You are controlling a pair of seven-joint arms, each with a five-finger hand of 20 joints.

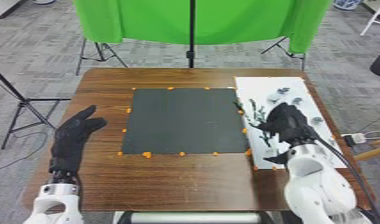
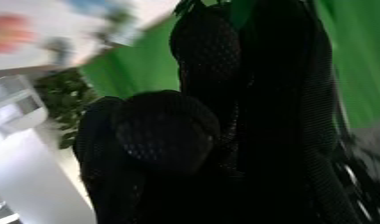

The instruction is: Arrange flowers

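While the left hand (image 1: 73,135) is open, fingers relaxed and thumb apart, at the left of the wooden table (image 1: 186,192), the head view has the right hand (image 1: 289,122) over a white sheet (image 1: 257,84), with leafy green sprigs (image 1: 256,112) just to its left, pale flowers (image 1: 282,92) just beyond it and a dark mat (image 1: 182,120) farther left. In the right wrist view, green leaf tips (image 2: 188,6) poke out just past the right hand (image 2: 169,135), and it is closed, but whether it is gripping a stem cannot be told.
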